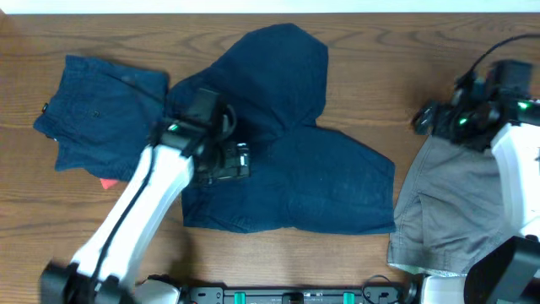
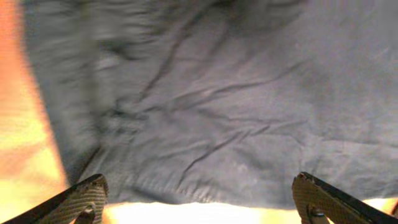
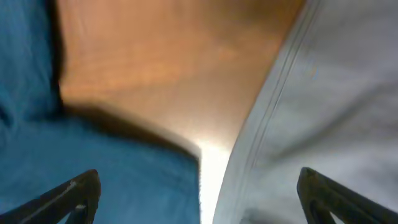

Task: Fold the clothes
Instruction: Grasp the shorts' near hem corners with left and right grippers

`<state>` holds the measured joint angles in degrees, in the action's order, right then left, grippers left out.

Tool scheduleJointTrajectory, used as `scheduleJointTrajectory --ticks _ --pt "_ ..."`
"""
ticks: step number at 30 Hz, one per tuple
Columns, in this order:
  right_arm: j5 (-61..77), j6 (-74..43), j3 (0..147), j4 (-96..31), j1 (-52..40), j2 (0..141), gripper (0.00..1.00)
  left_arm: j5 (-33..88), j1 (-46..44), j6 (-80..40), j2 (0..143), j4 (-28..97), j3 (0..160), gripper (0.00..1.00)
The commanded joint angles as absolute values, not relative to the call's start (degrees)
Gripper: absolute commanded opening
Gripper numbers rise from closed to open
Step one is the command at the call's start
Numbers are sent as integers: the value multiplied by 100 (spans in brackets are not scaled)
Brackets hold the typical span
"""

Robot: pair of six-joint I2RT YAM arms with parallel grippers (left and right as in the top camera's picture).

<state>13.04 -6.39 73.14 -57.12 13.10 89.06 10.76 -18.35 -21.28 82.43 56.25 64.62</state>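
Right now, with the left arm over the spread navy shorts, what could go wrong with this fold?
1. The left gripper is open above the navy shorts; closing there might pinch only a wrinkle, so the fold drags unevenly.
2. The folded navy garment lies close beside them; a sweep to the left could disturb it.
3. The grey shorts lie near the navy hem, under the open right gripper, so the two arms could crowd each other.

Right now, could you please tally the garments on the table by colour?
Dark navy blue cloth garments: 2, one folded at the left, one spread out in the middle
Light grey cloth garments: 1, at the right
Total: 3
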Motion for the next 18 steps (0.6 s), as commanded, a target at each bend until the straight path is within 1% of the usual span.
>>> scheduleJointTrajectory --ticks 1,4,6,12,18 --pt "967 -1872 7214 -6158 1177 8943 99 287 -1706 -3120 7817 6023 6449 97" --pt "989 -2383 7054 -6536 1111 8919 99 -270 -1619 -4237 7384 6508 6379 100" --pt "989 -2547 6893 -6591 1031 8849 99 -384 -1608 -4545 7070 6488 6243 100" --pt "1009 -3365 6119 -6541 480 8219 99 -395 -1608 -5253 6206 6184 5406 98" --pt "1343 -3793 5454 -6521 -204 7802 99 -292 -1608 -5867 5798 5339 4150 98"
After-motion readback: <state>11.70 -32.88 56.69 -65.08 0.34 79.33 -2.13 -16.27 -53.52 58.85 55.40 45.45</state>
